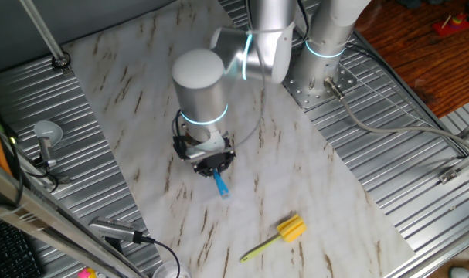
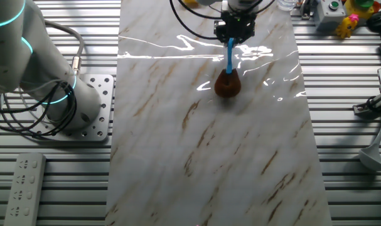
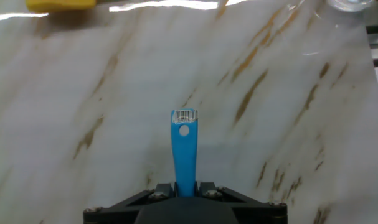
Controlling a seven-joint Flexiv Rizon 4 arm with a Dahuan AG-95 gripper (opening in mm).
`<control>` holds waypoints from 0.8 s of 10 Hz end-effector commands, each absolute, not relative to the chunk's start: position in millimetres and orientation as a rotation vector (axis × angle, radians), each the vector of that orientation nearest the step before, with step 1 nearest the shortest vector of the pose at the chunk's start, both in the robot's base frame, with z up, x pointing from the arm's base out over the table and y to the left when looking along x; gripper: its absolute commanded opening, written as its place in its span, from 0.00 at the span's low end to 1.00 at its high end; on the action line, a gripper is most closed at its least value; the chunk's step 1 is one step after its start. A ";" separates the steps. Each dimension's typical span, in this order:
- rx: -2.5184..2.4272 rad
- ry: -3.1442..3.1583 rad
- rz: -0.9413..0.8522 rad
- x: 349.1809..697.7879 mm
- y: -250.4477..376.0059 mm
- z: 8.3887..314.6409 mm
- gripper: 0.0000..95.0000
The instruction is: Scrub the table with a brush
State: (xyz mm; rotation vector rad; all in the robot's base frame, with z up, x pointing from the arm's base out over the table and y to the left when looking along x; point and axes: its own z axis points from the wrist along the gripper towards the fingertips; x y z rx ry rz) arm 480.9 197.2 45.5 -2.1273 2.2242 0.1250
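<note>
The black two-finger gripper was closed on the small brush with a slim light-blue handle and rounded brown bristle head, its jaws pinching the handle partway along so that, in the hand view, the free end with its hanging hole and barcode label stuck out past them. In the other fixed view the brown bristles appeared to rest on the large white marble-look table with brown streaks, near the far end of the slab; holding the handle tilted like this probably let the arm press the head down while sweeping. A second brush with a yellow head and yellow-green handle lay loose on the slab, well apart from the gripper and apparently untouched. Scrubbing looked to be under way, with most of the surface yet to cover.
</note>
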 end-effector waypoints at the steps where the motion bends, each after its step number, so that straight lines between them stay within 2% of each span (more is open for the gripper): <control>1: -2.157 2.203 0.109 470.1 191.3 40.8 0.00; 2: -2.172 2.185 0.107 467.5 190.2 39.1 0.20; 3: -2.179 2.177 0.100 465.3 189.3 37.9 0.60; 4: -2.184 2.171 0.099 465.1 189.2 37.8 0.80; 7: -2.176 2.206 0.070 464.7 189.5 51.5 0.80; 8: -2.117 2.295 0.033 464.0 187.3 70.4 0.20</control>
